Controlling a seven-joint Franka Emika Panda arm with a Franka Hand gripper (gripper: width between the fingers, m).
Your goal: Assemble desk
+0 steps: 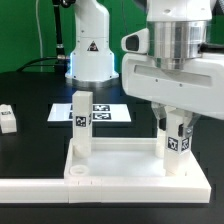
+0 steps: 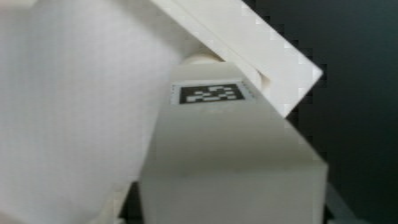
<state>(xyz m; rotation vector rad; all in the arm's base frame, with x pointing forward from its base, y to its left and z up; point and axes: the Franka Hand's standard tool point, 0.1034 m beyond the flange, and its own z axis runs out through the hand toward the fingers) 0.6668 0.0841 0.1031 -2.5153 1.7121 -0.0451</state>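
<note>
Desk top [image 1: 120,165] at bench front edge, underside up; one near-corner socket empty. Standing leg [image 1: 80,120] planted at one far corner. Hand [image 1: 177,130] closed on second leg [image 1: 179,144] at other near corner, probably not yet seated. Spare leg [image 1: 8,120] by bench side edge; fourth unseen.

Exterior view low; wrist view close on leg [image 2: 222,150]
</note>
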